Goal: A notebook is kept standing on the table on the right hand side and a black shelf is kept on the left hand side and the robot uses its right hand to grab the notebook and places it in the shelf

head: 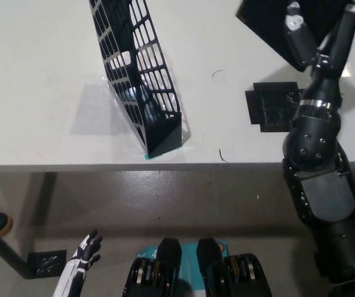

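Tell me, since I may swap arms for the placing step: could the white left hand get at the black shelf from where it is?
Probably not. The left hand hangs low beside the floor, below the table edge, while the shelf stands on top. The right hand, holding the notebook, looks better placed.

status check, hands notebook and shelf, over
Black right hand shut on flat black notebook, lifted off white table. Black lattice shelf empty, path clear. White left hand low, open.

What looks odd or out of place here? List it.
The shelf leans instead of standing square, close to the table edge. A black stand sits bare. The notebook is tilted in the right hand. The left hand hangs below the table.
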Motion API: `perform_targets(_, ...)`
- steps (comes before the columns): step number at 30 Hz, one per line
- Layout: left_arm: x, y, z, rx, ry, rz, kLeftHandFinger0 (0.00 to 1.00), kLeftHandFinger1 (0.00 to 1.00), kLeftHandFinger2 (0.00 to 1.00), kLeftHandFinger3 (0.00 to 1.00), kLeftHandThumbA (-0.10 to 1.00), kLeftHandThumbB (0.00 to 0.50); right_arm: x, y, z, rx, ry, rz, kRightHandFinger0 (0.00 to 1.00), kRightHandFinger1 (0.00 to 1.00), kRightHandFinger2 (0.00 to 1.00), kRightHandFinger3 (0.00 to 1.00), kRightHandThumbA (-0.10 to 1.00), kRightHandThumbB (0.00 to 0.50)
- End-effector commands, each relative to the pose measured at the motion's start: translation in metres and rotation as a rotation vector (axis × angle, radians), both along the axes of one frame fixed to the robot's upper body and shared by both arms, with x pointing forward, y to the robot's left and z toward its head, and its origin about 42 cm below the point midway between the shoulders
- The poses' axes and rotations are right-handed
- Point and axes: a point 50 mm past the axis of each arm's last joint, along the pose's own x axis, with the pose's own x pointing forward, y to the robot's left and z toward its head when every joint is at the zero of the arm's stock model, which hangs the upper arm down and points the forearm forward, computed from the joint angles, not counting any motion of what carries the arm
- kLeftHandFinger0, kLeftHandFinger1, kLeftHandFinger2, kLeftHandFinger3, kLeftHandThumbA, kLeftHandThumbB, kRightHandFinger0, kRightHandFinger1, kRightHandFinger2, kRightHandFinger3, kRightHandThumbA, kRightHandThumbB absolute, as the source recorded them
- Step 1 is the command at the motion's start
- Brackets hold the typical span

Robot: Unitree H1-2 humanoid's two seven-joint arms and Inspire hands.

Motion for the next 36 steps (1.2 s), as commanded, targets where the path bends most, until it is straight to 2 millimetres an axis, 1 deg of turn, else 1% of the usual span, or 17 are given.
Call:
perform_targets(1, 0.003, 0.003, 0.011, 0.016, -0.062, -0.022, 1.00, 1.00, 1.00, 1.00, 1.00, 0.058, -0.064, 0.081, 0.138, -0.211, -0.480, 0.115, 0.00, 0.17, 0.66, 0.80, -0.10, 0.097)
perform_targets(4, 0.003, 0.004, 0.011, 0.022, -0.060, -0.025, 1.00, 1.00, 1.00, 1.00, 1.00, 0.063, -0.065, 0.096, 0.144, -0.203, -0.488, 0.146, 0.00, 0.15, 0.67, 0.81, -0.10, 0.089)
perform_targets(6, 0.004, 0.004, 0.011, 0.019, -0.060, -0.023, 1.00, 1.00, 1.00, 1.00, 1.00, 0.055, -0.063, 0.105, 0.146, -0.204, -0.487, 0.156, 0.00, 0.15, 0.68, 0.80, -0.10, 0.093)
perform_targets(11, 0.003, 0.004, 0.011, 0.011, -0.062, -0.023, 1.00, 1.00, 1.00, 1.00, 1.00, 0.059, -0.056, 0.121, 0.146, -0.206, -0.467, 0.163, 0.00, 0.14, 0.67, 0.79, -0.10, 0.090)
perform_targets(13, 0.003, 0.004, 0.010, 0.015, -0.061, -0.025, 1.00, 1.00, 1.00, 1.00, 1.00, 0.059, -0.052, 0.128, 0.144, -0.207, -0.430, 0.155, 0.00, 0.15, 0.67, 0.78, -0.10, 0.092)
perform_targets(15, 0.003, 0.005, 0.010, 0.012, -0.063, -0.026, 1.00, 1.00, 1.00, 1.00, 1.00, 0.056, -0.046, 0.132, 0.139, -0.212, -0.410, 0.161, 0.00, 0.15, 0.67, 0.78, -0.10, 0.091)
perform_targets(17, 0.003, 0.004, 0.010, 0.010, -0.060, -0.024, 1.00, 1.00, 1.00, 1.00, 1.00, 0.063, -0.040, 0.136, 0.134, -0.220, -0.380, 0.157, 0.00, 0.18, 0.71, 0.82, -0.10, 0.092)
perform_targets(19, 0.002, 0.004, 0.011, 0.013, -0.059, -0.026, 1.00, 1.00, 1.00, 1.00, 1.00, 0.064, -0.036, 0.139, 0.130, -0.220, -0.360, 0.160, 0.00, 0.20, 0.72, 0.82, -0.10, 0.092)
perform_targets(20, 0.002, 0.004, 0.011, 0.018, -0.065, -0.026, 1.00, 1.00, 1.00, 1.00, 1.00, 0.064, -0.029, 0.142, 0.125, -0.224, -0.331, 0.158, 0.00, 0.22, 0.73, 0.83, -0.10, 0.090)
perform_targets(23, 0.002, 0.004, 0.010, 0.015, -0.061, -0.026, 1.00, 1.00, 1.00, 1.00, 1.00, 0.071, -0.017, 0.146, 0.115, -0.226, -0.297, 0.151, 0.00, 0.21, 0.71, 0.85, -0.10, 0.091)
perform_targets(25, 0.001, 0.003, 0.009, 0.010, -0.056, -0.028, 1.00, 1.00, 1.00, 1.00, 1.00, 0.051, -0.009, 0.148, 0.106, -0.233, -0.257, 0.152, 0.00, 0.24, 0.70, 0.87, -0.10, 0.088)
perform_targets(26, 0.000, 0.003, 0.008, 0.008, -0.062, -0.030, 1.00, 1.00, 1.00, 1.00, 1.00, 0.048, -0.003, 0.149, 0.100, -0.238, -0.235, 0.147, 0.00, 0.24, 0.70, 0.87, -0.10, 0.089)
perform_targets(28, 0.000, 0.004, 0.007, 0.002, -0.062, -0.035, 1.00, 1.00, 1.00, 1.00, 1.00, 0.045, 0.003, 0.150, 0.094, -0.244, -0.215, 0.130, 0.00, 0.25, 0.70, 0.86, -0.10, 0.096)
perform_targets(30, 0.000, 0.005, 0.008, -0.005, -0.060, -0.040, 1.00, 1.00, 1.00, 1.00, 1.00, 0.048, 0.011, 0.150, 0.087, -0.265, -0.196, 0.102, 0.00, 0.25, 0.70, 0.86, -0.10, 0.091)
perform_targets(33, -0.001, 0.005, 0.007, -0.021, -0.051, -0.038, 1.00, 1.00, 1.00, 1.00, 1.00, 0.084, 0.020, 0.151, 0.078, -0.272, -0.194, 0.096, 0.00, 0.23, 0.67, 0.84, -0.10, 0.073)
perform_targets(35, -0.002, 0.005, 0.007, -0.025, -0.055, -0.044, 1.00, 1.00, 1.00, 1.00, 1.00, 0.087, 0.024, 0.150, 0.075, -0.278, -0.189, 0.091, 0.00, 0.23, 0.67, 0.84, -0.10, 0.075)
perform_targets(36, -0.002, 0.005, 0.007, -0.026, -0.055, -0.044, 1.00, 1.00, 1.00, 1.00, 1.00, 0.097, 0.025, 0.151, 0.074, -0.281, -0.189, 0.087, 0.00, 0.23, 0.67, 0.84, -0.10, 0.077)
